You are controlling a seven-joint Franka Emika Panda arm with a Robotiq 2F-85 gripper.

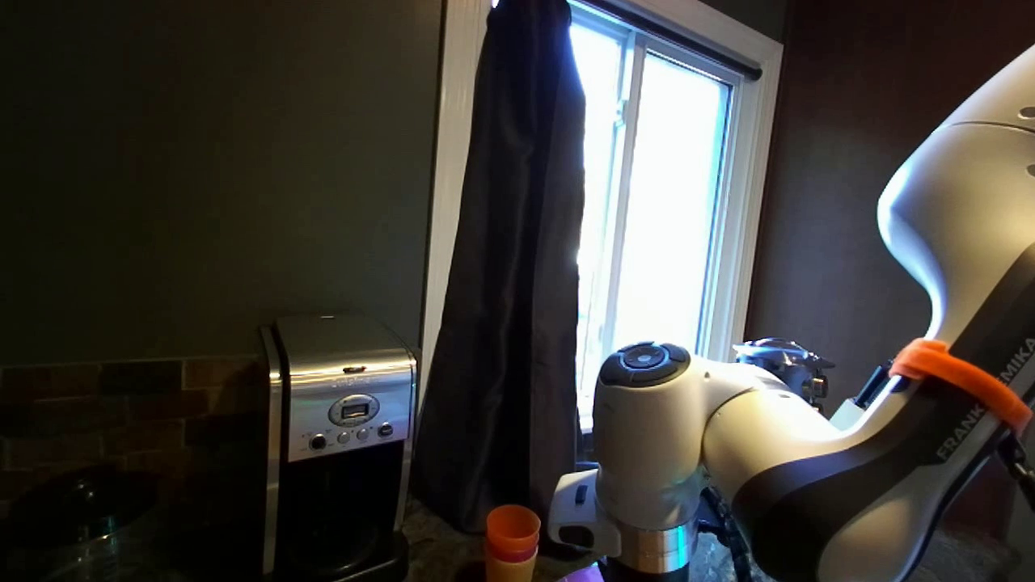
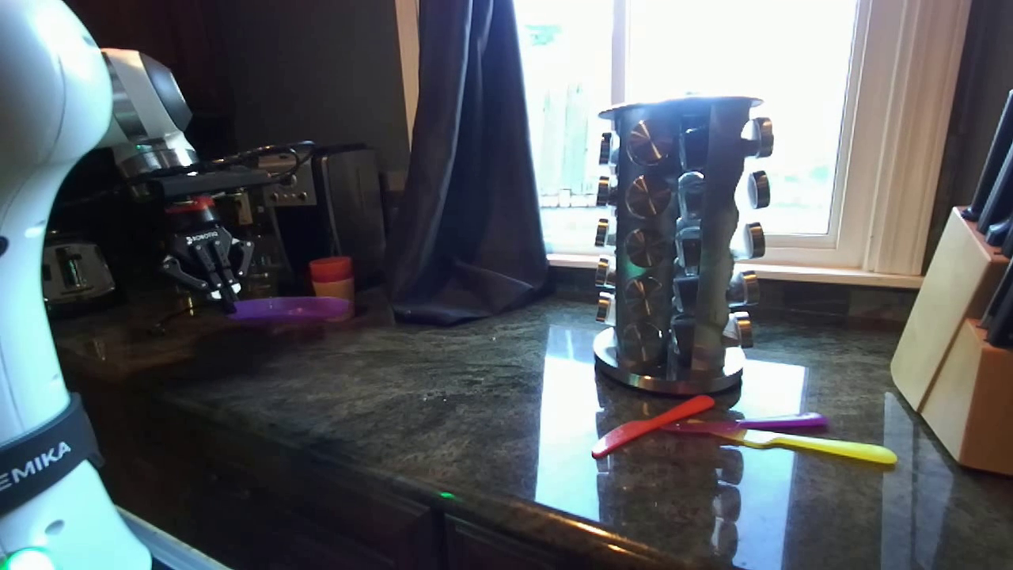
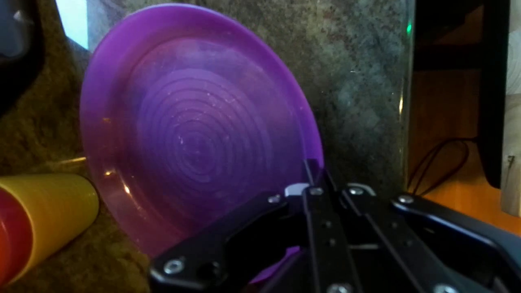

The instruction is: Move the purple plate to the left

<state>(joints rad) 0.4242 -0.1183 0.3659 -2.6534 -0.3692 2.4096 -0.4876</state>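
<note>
The purple plate (image 3: 195, 134) is round and shallow with a raised rim, and fills much of the wrist view. It also shows in an exterior view (image 2: 293, 309), at the far left part of the counter, seen edge-on. Only a sliver of the plate (image 1: 584, 574) shows at the bottom of an exterior view. My gripper (image 3: 319, 173) is shut on the rim of the plate, one finger inside and one outside. The gripper also shows in an exterior view (image 2: 229, 301), pointing down at the plate's near-left edge. I cannot tell whether the plate touches the counter.
Stacked cups (image 3: 61, 219), orange on top, stand close beside the plate. A coffee maker (image 1: 348, 396) and a dark curtain (image 2: 475, 198) are behind. A spice rack (image 2: 673, 245), several plastic knives (image 2: 823, 447) and a knife block (image 2: 950, 348) stand along the counter (image 2: 411, 388).
</note>
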